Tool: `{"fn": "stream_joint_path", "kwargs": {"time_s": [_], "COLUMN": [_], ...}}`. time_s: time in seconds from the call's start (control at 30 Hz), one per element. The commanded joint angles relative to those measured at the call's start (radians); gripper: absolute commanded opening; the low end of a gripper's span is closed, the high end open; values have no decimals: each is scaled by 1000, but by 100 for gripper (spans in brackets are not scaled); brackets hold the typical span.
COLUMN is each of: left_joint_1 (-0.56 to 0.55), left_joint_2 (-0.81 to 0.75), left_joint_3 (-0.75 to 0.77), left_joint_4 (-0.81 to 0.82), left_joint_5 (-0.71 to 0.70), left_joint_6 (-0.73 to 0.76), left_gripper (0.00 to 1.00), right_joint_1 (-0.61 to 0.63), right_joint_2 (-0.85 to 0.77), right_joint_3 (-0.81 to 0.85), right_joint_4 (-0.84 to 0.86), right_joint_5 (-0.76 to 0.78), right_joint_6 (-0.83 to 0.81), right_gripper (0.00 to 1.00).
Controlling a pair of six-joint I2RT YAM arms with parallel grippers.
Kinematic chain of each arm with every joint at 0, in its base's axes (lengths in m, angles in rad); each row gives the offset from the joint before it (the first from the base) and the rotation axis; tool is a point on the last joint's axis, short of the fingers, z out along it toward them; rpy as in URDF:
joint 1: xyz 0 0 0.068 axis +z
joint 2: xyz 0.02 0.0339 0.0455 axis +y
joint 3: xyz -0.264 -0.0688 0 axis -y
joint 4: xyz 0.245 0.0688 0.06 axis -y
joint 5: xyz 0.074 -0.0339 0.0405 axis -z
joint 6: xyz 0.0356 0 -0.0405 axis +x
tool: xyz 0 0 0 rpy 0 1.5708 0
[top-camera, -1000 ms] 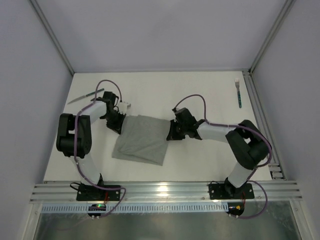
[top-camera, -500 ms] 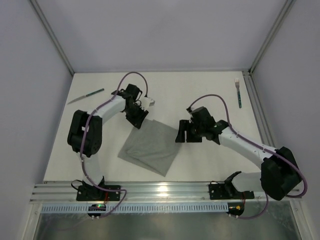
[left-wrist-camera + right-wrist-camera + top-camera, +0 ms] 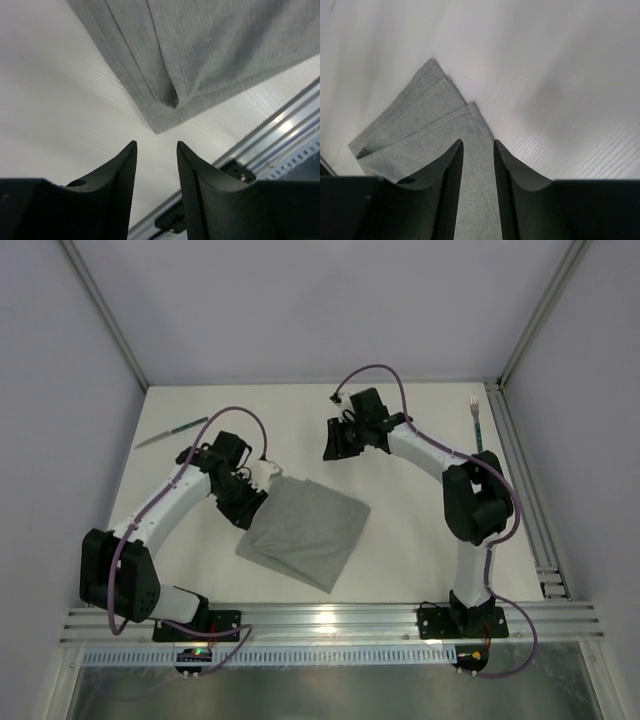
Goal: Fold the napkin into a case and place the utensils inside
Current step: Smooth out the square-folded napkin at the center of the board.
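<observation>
The napkin (image 3: pixel 305 530), folded in layers, is left lying flat on the table (image 3: pixel 400 540) between the arms, gripped by neither, the jaws of the left gripper (image 3: pixel 156 150) and right gripper (image 3: pixel 478 147) being narrowly parted and empty, presumably so another fold can be begun.

Qty 1 grey soft fabric napkin (image 3: pixel 305 530). Utensils, 2 total: 1 slim teal-handled metal knife (image 3: pixel 172 432), up-left of napkin; 1 slim teal-handled metal fork (image 3: pixel 477 425), up-right of napkin. Black & white robot arms, 2: left arm (image 3: pixel 165 510), right arm (image 3: pixel 430 450).
</observation>
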Motion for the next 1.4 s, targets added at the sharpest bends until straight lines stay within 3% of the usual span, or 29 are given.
{"fn": "stream_joint_path", "kwargs": {"time_s": [0.0, 0.13, 0.27, 0.4, 0.63, 0.93, 1.23, 1.37], "left_joint_1": [-3, -3, -3, -3, -3, -3, -4, -4], "left_joint_2": [-22, -49, -43, -27, -38, 52, 88, 91], "left_joint_3": [-125, -211, -245, -194, -237, -260, -278, -289], "left_joint_4": [-70, 5, 91, 154, 192, 197, 203, 203], "left_joint_5": [28, 91, 177, 238, 232, 191, 231, 185], "left_joint_6": [45, 62, 76, 19, 117, 166, 134, 130], "left_gripper": [41, 39, 37, 43, 47, 49, 36, 24], "right_joint_1": [2, 0, 0, 2, 14, 51, 72, 80], "right_joint_2": [73, 158, 228, 230, 291, 348, 382, 383], "right_joint_3": [93, 156, 250, 284, 329, 253, 253, 241], "right_joint_4": [22, 28, -59, -144, -242, -145, -125, -109], "right_joint_5": [-95, -116, -43, -14, -61, -138, -144, -149], "right_joint_6": [-64, -68, -53, -65, -108, -122, -114, -118], "right_gripper": [35, 35, 35, 40, 41, 41, 40, 30]}}
